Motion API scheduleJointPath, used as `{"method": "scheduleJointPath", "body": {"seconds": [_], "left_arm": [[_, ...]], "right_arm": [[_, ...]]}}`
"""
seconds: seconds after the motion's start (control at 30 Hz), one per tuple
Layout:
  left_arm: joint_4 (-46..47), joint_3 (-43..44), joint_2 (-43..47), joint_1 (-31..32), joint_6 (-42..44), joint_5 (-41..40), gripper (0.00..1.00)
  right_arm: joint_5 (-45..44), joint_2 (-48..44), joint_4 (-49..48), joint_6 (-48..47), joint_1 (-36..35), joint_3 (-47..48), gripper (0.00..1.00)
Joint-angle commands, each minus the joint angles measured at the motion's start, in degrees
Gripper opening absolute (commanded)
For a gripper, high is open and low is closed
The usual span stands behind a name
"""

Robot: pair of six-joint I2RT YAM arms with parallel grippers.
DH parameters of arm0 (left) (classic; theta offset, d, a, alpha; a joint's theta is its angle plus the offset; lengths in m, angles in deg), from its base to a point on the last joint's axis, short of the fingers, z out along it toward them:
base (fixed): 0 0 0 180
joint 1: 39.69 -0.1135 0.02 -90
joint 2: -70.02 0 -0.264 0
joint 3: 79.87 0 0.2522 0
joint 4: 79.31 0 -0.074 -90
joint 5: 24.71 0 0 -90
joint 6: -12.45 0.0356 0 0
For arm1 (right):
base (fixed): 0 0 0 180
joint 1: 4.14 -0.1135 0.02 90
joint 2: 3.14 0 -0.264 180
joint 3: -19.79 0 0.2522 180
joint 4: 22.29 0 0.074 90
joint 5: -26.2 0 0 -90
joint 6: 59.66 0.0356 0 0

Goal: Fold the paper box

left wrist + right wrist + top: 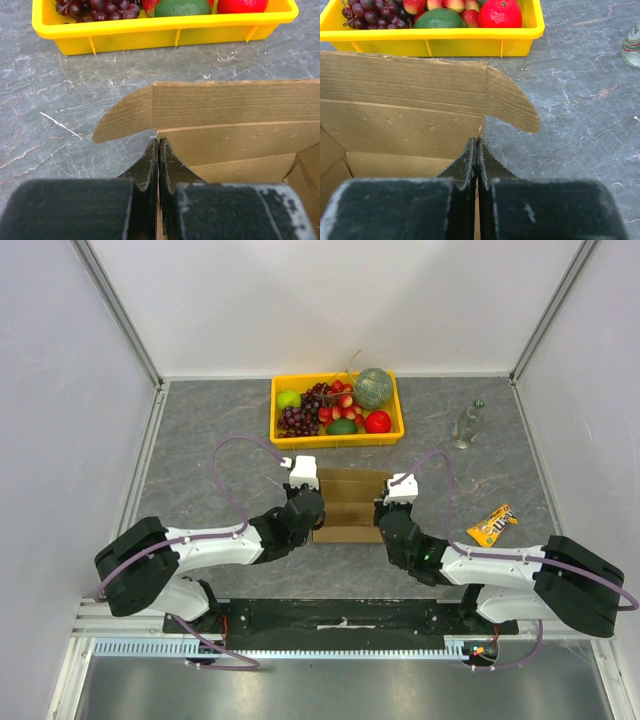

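Note:
The paper box (350, 502) is brown corrugated cardboard, partly formed, lying between my two grippers. My left gripper (314, 508) is shut on its left side wall; in the left wrist view the fingertips (158, 144) pinch a thin cardboard edge, with the back panel (225, 105) and a rounded flap (125, 120) beyond. My right gripper (384, 510) is shut on the right side wall. In the right wrist view its fingertips (477, 143) clamp the cardboard edge, with the panel (405, 90) to the left and a rounded flap (512, 107) to the right.
A yellow crate (336, 436) of fruit stands just behind the box, and shows in both wrist views (150, 37) (445, 42). A small glass bottle (467, 425) stands at the back right. A yellow snack packet (493, 525) lies right of the right gripper.

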Motion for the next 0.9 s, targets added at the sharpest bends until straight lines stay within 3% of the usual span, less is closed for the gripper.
{"method": "scheduleJointPath", "body": {"seconds": [0.0, 0.37, 0.63, 0.87], "left_arm": [[5.3, -0.3, -1.0, 2.6, -5.1, 1.2, 0.02], [4.4, -1.0, -1.7, 3.6, -5.6, 0.4, 0.02], [4.3, -2.4, -1.5, 4.8, -5.9, -1.3, 0.02], [5.7, -4.4, -0.7, 7.2, -5.9, -5.8, 0.02]], "right_arm": [[3.2, -1.2, -4.7, 2.0, -2.3, -0.8, 0.0], [2.2, -2.4, -2.1, 3.7, -3.9, -2.0, 0.04], [1.4, -7.2, 1.6, 4.0, -4.4, -3.3, 0.25], [2.7, -11.2, 4.3, 3.5, -4.4, -4.4, 0.35]]}}
